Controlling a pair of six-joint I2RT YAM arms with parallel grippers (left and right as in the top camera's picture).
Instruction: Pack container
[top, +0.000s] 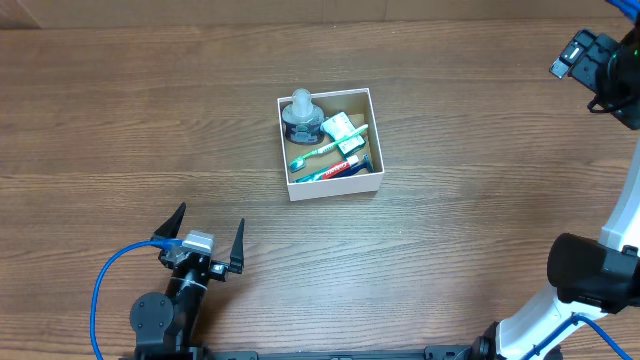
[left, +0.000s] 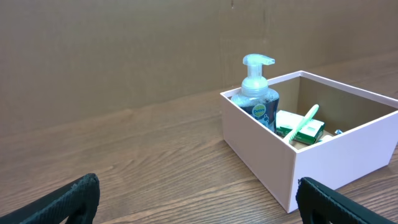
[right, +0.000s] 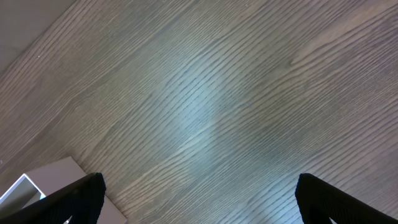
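- White cardboard box (top: 335, 186) sits mid-frame in the overhead view, open side up. It is square, so it has no long axis, and is turned slightly off the frame's edges.
- Left gripper (top: 211, 216) and right gripper (right: 199, 182) both gape, empty.
- Risk: a low pass could topple the tall soap bottle (top: 301, 116) or shove the box.

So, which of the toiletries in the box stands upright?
The pump soap bottle, in a corner of the container; the green toothbrush and the other items lie flat or lean.
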